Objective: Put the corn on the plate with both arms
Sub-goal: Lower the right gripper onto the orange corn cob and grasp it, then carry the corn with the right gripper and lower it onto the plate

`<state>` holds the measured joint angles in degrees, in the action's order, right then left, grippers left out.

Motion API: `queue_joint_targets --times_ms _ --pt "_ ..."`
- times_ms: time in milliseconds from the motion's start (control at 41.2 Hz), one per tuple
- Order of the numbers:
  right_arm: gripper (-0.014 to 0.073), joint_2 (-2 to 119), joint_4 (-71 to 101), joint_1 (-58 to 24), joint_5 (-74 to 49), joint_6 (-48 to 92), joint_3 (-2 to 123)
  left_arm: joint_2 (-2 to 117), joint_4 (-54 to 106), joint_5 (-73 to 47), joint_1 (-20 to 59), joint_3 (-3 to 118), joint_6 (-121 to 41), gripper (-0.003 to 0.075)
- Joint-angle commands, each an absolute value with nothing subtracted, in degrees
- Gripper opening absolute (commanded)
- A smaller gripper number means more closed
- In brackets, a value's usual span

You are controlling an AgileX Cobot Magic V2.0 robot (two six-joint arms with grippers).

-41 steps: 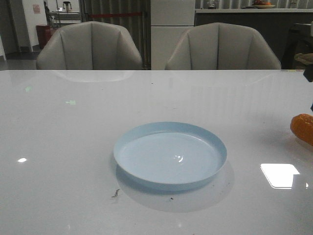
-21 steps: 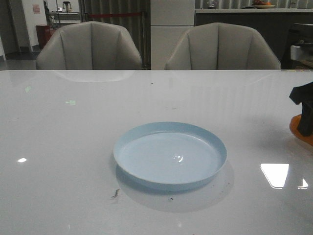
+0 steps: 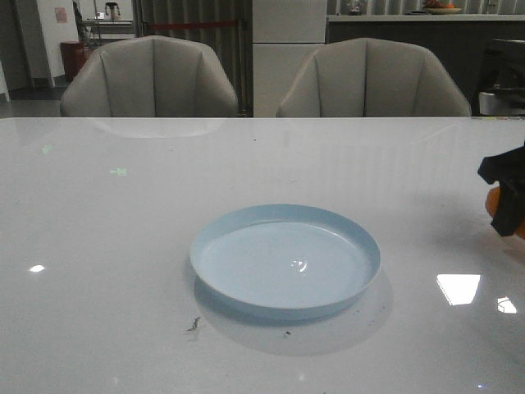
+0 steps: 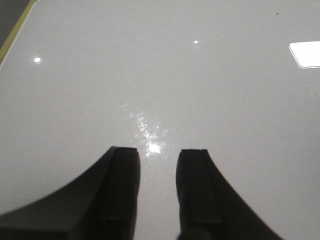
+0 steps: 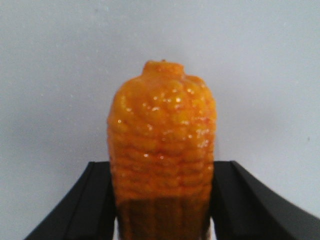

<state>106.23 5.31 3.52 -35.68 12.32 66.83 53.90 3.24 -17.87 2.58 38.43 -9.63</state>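
The pale blue plate (image 3: 361, 283) lies empty in the middle of the white table. The orange-yellow corn (image 3: 491, 202) lies at the far right edge of the front view, mostly hidden behind my right gripper (image 3: 509, 205). In the right wrist view the corn (image 5: 162, 145) fills the space between the jaws of my right gripper (image 5: 162, 167), which press against both its sides. My left gripper (image 4: 158, 152) is out of the front view. It hangs over bare table with its jaws a little apart and holds nothing.
Two grey armchairs (image 3: 152, 78) stand behind the table's far edge. A small dark speck (image 3: 194, 324) lies on the table in front of the plate, to its left. The table's left edge, with a yellow strip (image 4: 12, 35), shows in the left wrist view.
My right gripper came into the front view from the right and came down over the corn, covering most of it. The plate has not moved.
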Motion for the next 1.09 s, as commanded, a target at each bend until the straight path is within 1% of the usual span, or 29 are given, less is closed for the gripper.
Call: queue_joint_targets --times_ms 0,121,243,534,679,874,971,1068 --pt "0.0327 103.4 7.26 2.28 -38.0 12.93 71.74 52.99 3.85 -13.24 2.49 39.93 -9.24 0.0283" --pt "0.0327 103.4 7.47 -1.76 -41.16 12.93 75.89 52.99 3.96 -13.15 2.49 39.93 -9.24 0.0283" --pt "0.0327 103.4 7.51 -7.07 -41.8 12.95 78.34 52.99 4.06 -13.15 2.49 39.93 -9.24 0.0283" --pt "0.0327 103.45 7.51 -22.59 -36.72 12.95 78.69 52.99 4.16 -13.15 2.49 39.93 -9.24 0.0283" --pt "0.0327 104.25 7.51 -27.08 -33.37 12.95 78.69 52.99 4.16 -13.15 2.49 39.93 -9.24 0.0282" --pt "0.033 107.11 7.59 -29.67 -32.55 12.95 78.69 52.99 4.16 -13.15 2.49 39.93 -9.24 0.0281" --pt "0.0377 108.64 7.89 -29.88 -32.67 12.95 78.69 52.99 4.16 -13.15 2.49 39.93 -9.24 0.0281" --pt "0.0461 109.39 8.15 -30.18 -32.5 12.95 78.69 52.99 4.16 -13.15 2.49 39.93 -9.24 0.0281"
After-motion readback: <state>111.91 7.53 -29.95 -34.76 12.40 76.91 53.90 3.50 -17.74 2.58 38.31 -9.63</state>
